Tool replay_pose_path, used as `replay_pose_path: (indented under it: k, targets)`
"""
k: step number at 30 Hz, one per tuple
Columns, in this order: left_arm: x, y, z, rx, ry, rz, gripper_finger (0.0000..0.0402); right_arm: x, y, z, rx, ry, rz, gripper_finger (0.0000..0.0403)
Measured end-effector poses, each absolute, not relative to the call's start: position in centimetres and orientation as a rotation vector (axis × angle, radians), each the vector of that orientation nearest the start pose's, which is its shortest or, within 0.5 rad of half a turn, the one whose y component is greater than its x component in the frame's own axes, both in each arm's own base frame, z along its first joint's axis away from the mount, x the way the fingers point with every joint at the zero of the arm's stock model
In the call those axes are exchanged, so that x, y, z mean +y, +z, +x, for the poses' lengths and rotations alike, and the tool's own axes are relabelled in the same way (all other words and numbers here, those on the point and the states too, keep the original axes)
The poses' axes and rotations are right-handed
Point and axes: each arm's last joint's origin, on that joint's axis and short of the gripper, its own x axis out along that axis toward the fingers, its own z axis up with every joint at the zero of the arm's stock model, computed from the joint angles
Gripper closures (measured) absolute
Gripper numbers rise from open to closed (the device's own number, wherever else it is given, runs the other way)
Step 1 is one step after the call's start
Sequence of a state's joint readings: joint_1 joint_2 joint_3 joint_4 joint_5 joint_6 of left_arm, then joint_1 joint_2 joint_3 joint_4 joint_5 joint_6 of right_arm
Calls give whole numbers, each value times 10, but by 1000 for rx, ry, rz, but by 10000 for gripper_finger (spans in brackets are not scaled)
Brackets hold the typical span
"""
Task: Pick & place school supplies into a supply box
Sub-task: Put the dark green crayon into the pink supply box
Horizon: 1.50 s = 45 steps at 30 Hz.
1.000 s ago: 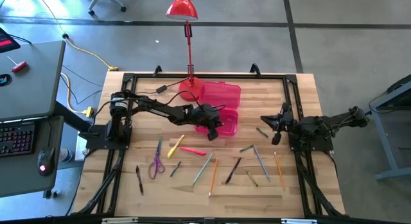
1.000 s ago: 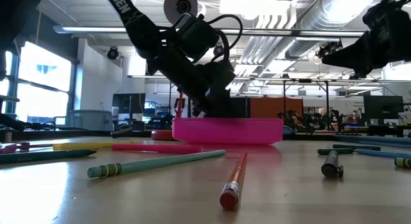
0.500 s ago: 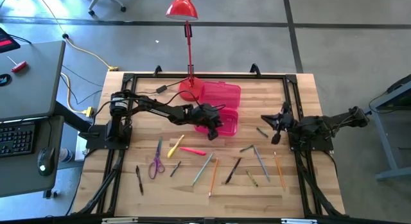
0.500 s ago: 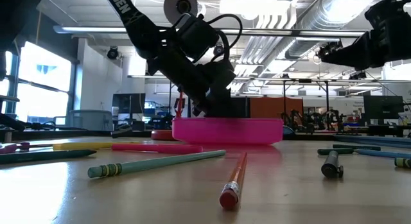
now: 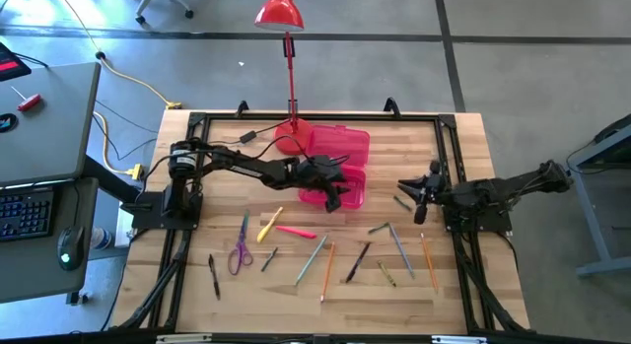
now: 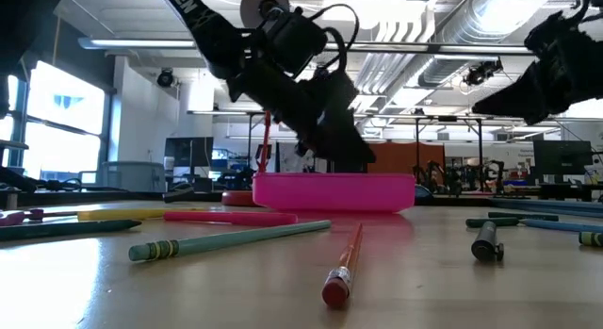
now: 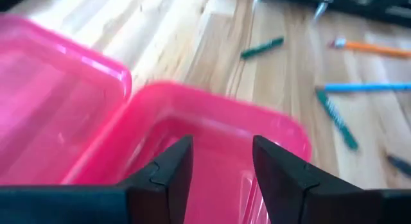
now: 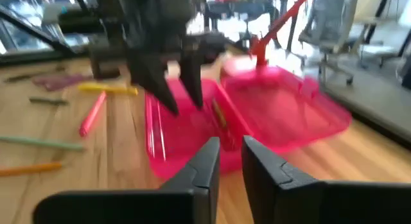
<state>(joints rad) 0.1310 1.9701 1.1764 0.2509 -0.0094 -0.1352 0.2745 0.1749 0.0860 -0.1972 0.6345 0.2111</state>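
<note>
The supply box, a translucent pink case, lies open at the table's middle far side, with its tray (image 5: pixel 347 189) toward the near side and its lid (image 5: pixel 338 144) flat behind it. My left gripper (image 7: pixel 221 150) hangs open just above the tray (image 7: pixel 212 131), nothing between its fingers. A thin orange-yellow pencil (image 8: pixel 218 112) lies in the tray. My right gripper (image 5: pixel 418 193) hovers right of the box, its fingers (image 8: pixel 212 156) a little apart, holding nothing. The other school supplies lie flat on the near half: purple scissors (image 5: pixel 240 253), yellow marker (image 5: pixel 268 226), pink marker (image 5: pixel 296 232), and several pens and pencils (image 5: pixel 360 257).
A red desk lamp (image 5: pixel 286 48) stands with its base (image 5: pixel 289 137) at the box's far left corner. A black frame (image 5: pixel 315 117) borders the table. A short green pencil (image 5: pixel 402 201) lies just below my right gripper. A desk with a keyboard (image 5: pixel 25 211) stands to the left.
My left gripper has opened and risen a little out of the pink tray, shifting slightly toward the table's right. My right gripper has tipped its fingers downward and sunk a little.
</note>
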Motion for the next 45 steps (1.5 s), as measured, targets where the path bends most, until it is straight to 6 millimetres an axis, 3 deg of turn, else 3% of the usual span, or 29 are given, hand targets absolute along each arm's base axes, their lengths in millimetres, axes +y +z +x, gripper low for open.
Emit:
replay_pose_path:
  k: [10,25,29,35,40,45]
  targets:
    - [57,195,433,432,164,-155,225,13,133,112,494,-451,54,309]
    - [57,197,434,444,157,-125,225,15,95,116,739,-634,213,308]
    - [57,197,434,443,157,-124,229,15,88,116,745,-704,303,308]
    - [57,201,434,422,160,-123,242,16,83,122,733,-736,306,310]
    - [57,227,427,363,157,-115,262,17,80,126,701,-750,335,340]
    - [54,273,410,262,144,-42,288,16,77,126,712,-759,319,394]
